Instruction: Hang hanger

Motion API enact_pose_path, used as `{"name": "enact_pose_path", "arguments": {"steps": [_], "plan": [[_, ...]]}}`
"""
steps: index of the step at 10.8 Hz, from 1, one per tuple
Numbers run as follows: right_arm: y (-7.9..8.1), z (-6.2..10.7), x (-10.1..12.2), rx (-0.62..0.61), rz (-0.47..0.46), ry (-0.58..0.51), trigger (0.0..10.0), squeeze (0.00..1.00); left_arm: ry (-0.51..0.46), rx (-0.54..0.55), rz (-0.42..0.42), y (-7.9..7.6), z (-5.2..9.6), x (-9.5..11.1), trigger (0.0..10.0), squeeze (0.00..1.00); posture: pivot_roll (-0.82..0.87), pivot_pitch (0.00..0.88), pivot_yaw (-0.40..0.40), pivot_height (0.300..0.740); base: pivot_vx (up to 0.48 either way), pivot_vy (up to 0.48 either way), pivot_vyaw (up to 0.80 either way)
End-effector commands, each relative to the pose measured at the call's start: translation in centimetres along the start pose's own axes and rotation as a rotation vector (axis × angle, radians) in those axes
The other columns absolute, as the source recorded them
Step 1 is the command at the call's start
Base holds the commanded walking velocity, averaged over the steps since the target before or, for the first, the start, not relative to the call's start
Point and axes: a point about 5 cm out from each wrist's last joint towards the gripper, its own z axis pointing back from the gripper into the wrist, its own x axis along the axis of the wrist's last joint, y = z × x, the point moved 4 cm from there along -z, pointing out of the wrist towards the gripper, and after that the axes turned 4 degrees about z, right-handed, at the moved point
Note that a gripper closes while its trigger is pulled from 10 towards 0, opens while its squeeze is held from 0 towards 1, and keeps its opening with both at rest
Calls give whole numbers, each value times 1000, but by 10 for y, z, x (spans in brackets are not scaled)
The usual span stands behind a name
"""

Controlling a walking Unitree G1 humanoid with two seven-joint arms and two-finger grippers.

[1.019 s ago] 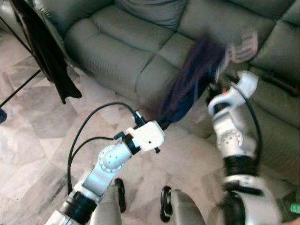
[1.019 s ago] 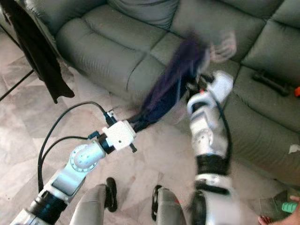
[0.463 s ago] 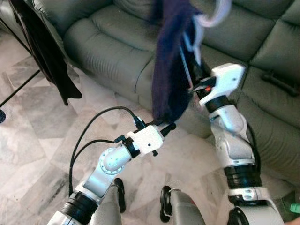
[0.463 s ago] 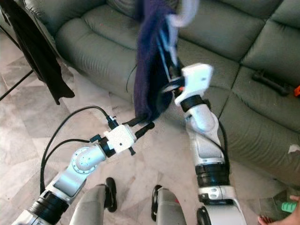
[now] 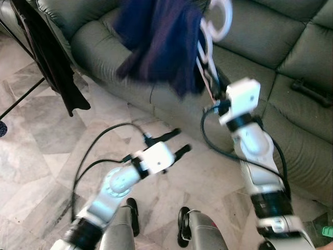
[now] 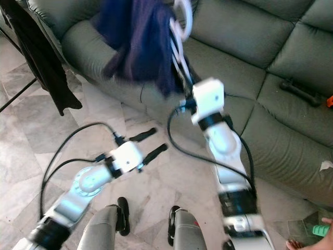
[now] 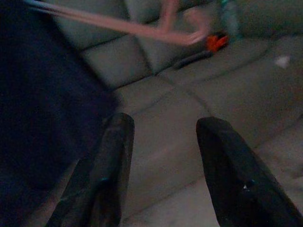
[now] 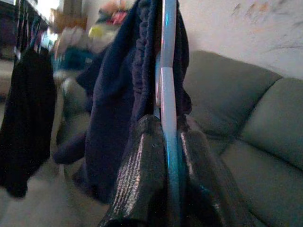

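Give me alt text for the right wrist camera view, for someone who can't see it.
The right gripper is shut on a pale hanger carrying a dark blue garment, held upright. Behind it are a grey-green sofa and a black garment hanging off to one side.

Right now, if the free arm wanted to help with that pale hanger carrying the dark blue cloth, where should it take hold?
Probably the pale plastic hanger's bare bar above the right end effector, approached from the robot's right: the dark blue cloth drapes over its left.
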Motion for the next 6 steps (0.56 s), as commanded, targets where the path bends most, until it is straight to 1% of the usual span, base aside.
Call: {"name": "enact_pose_path", "arguments": {"steps": [1, 2, 3, 4, 5, 6], "plan": [[3, 6, 2, 21, 54, -28, 10000, 0, 41, 34, -21, 7, 12, -11, 10000, 1000, 0, 230, -47, 740, 0, 0, 0], [9, 20, -5, 92, 59, -25, 10000, 0, 87, 109, -72, 30, 29, -21, 10000, 1000, 2, 231, -49, 740, 0, 0, 0], [21, 40, -8, 218, -21, -49, 10000, 0, 12, 243, -114, 64, 42, -5, 10000, 1000, 5, 231, -49, 740, 0, 0, 0], [24, 52, -13, 268, -70, -29, 10000, 0, -26, 360, -132, 91, 48, 9, 10000, 1000, 13, 228, -46, 740, 0, 0, 0], [29, 60, -20, 316, -78, 0, 10000, 0, -42, 343, -190, 96, 50, 15, 10000, 1000, 15, 227, -47, 740, 0, 0, 0], [34, 70, -25, 389, -63, 18, 10000, 0, 5, 264, -300, 96, 60, 11, 10000, 1000, 9, 219, -32, 740, 0, 0, 0]]}}
